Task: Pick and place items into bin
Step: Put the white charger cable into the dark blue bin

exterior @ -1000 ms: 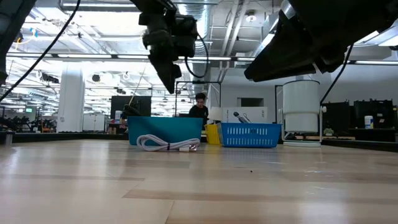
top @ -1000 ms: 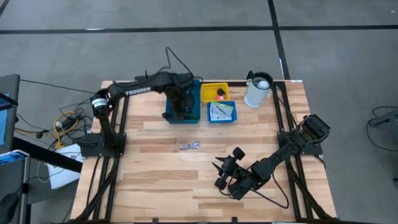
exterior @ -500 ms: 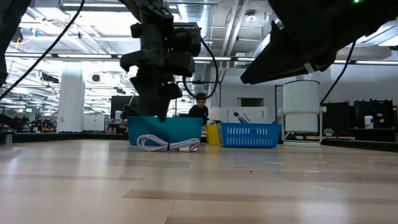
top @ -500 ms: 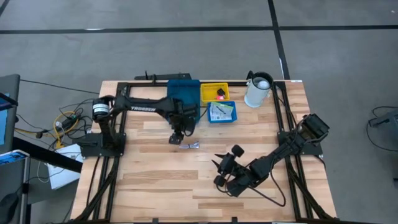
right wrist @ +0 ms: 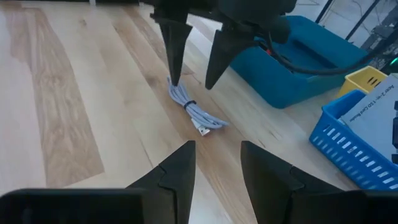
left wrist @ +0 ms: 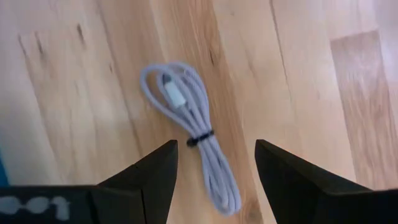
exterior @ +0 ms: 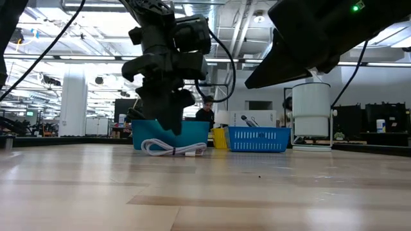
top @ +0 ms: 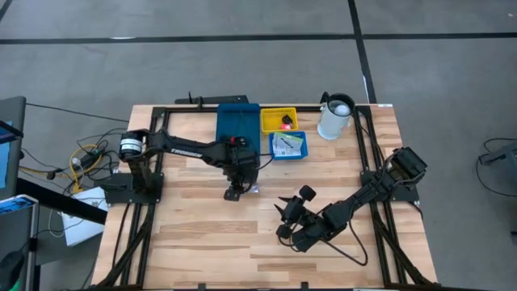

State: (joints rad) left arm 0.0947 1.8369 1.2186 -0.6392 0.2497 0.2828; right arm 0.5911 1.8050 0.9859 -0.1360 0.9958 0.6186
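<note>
While left gripper (left wrist: 214, 163) hovers, fingers apart, white coiled cable (left wrist: 189, 132) lies between them, ungrasped.

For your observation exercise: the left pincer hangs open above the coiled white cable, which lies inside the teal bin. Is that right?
Not quite. The left pincer does hang open above the coiled white cable, but the cable lies on the bare wooden table, in front of the teal bin. The right wrist view shows it.

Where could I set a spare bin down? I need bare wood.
Free: the near left boards, between the left gripper and the table edge. Crowded: the far edge with teal bin, yellow bin, blue basket, jug.
</note>
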